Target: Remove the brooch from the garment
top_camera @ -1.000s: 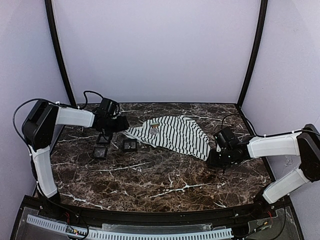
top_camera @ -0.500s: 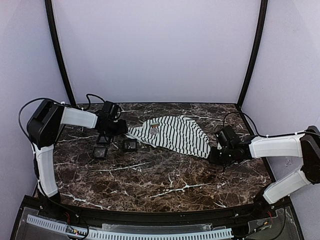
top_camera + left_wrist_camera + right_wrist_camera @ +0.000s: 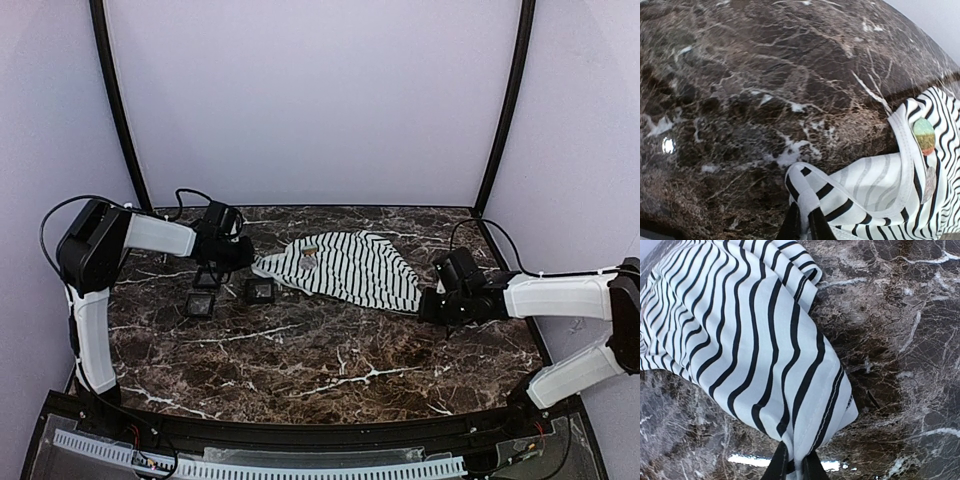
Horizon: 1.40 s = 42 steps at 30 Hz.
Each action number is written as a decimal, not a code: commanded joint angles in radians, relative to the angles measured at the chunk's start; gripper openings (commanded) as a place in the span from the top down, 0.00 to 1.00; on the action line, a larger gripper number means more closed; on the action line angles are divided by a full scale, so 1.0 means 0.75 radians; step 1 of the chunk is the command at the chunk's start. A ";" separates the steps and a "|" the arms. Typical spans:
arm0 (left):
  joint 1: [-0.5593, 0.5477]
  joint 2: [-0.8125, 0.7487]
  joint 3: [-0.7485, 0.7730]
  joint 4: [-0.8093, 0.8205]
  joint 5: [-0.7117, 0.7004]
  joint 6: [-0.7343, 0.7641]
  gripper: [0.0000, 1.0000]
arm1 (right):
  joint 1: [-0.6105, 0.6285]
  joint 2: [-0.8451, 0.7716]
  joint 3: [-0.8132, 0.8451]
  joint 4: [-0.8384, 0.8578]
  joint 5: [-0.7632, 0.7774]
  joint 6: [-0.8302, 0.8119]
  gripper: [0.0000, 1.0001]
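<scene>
The garment (image 3: 345, 265), white with thin black stripes, lies spread on the marble table between my two arms. A small oval brooch (image 3: 924, 135), green and orange, sits pinned near its white neck edging (image 3: 310, 251). My left gripper (image 3: 245, 260) is shut on the garment's left corner (image 3: 807, 197), the cloth pinched between its black fingers (image 3: 790, 227). At the opposite end my right gripper (image 3: 425, 303) is shut on the hem corner (image 3: 810, 440), which bunches upward from the fingers (image 3: 777, 465).
Three small black boxes stand left of the garment: one (image 3: 260, 290) near its left corner, one (image 3: 201, 305) further left, one (image 3: 207, 279) under the left arm. The table's back edge (image 3: 310, 207) and black frame posts (image 3: 500, 110) bound the space.
Both grippers have closed on the garment's corners. The right arm slid slightly right and the cloth's right corner followed; the left gripper has edged in onto the left corner.
</scene>
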 commanded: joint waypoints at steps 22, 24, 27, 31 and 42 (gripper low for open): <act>0.066 -0.558 0.280 -0.045 0.491 0.120 0.99 | -0.099 -0.432 0.720 -0.414 0.248 -0.519 1.00; 0.066 -0.633 0.309 -0.117 0.532 0.108 0.99 | -0.098 -0.517 0.777 -0.445 0.156 -0.570 1.00; 0.066 -0.753 0.329 -0.184 0.595 0.080 0.99 | -0.099 -0.594 0.860 -0.493 0.095 -0.597 1.00; 0.064 -0.891 0.269 -0.199 0.607 0.010 0.99 | -0.097 -0.654 0.918 -0.510 0.091 -0.596 1.00; 0.064 -0.736 0.223 -0.172 0.568 -0.035 0.99 | -0.106 -0.415 0.828 -0.379 0.338 -0.515 1.00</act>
